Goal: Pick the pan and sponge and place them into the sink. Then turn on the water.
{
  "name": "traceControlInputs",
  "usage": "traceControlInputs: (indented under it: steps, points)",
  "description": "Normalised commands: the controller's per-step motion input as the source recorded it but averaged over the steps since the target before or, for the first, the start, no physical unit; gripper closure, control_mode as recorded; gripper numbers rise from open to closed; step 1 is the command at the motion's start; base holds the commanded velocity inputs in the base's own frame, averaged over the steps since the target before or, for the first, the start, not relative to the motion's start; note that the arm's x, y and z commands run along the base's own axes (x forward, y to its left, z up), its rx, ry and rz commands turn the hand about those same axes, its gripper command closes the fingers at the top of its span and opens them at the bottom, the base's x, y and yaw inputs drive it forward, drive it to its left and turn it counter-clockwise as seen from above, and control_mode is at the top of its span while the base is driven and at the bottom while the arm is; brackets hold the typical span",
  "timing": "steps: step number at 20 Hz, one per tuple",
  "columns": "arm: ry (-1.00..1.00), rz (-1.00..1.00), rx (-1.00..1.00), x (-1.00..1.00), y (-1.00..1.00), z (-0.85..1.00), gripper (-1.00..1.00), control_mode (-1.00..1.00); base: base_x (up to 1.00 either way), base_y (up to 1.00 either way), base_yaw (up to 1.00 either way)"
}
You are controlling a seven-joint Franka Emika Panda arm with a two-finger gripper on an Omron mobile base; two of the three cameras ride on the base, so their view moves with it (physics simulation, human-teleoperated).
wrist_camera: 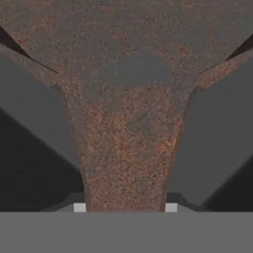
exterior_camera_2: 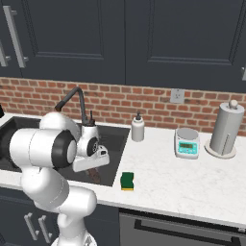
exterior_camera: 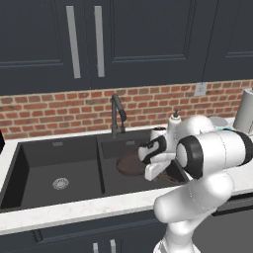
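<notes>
Gripper (wrist_camera: 125,205) clamping the handle of the reddish-brown pan (exterior_camera: 129,165), which is lying low in the right basin of the black sink (exterior_camera: 49,148) under the gooseneck faucet (exterior_camera: 117,114), while the sponge (exterior_camera_2: 127,181) is sitting on the white counter (exterior_camera_2: 192,178) just right of the sink.

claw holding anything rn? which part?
Yes: the pan, held by its handle near where it widens into the bowl, over the right basin of the sink.

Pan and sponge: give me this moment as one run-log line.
gripper: shut on pan handle | pan: in right basin of sink | sponge: on counter, untouched | faucet: no water
</notes>
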Motion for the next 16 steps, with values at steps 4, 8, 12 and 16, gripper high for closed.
traceControlInputs:
  steps: [4, 8, 12, 16]
  points:
    - [-0.12, 0.04, 0.06, 0.3, 0.0, -0.27, 1.0, -1.0, 0.0, 0.0, 0.0]
    - [-0.17, 0.05, 0.09, 0.37, 0.0, -0.19, 1.0, -1.0, 0.0, 0.0, 0.0]
    - [-0.23, 0.04, 0.1, 0.36, 0.0, -0.25, 1.0, -1.0, 0.0, 0.0, 0.0]
    - [-0.22, 0.03, 0.08, 0.41, 0.0, -0.33, 1.0, -1.0, 0.0, 0.0, 0.0]
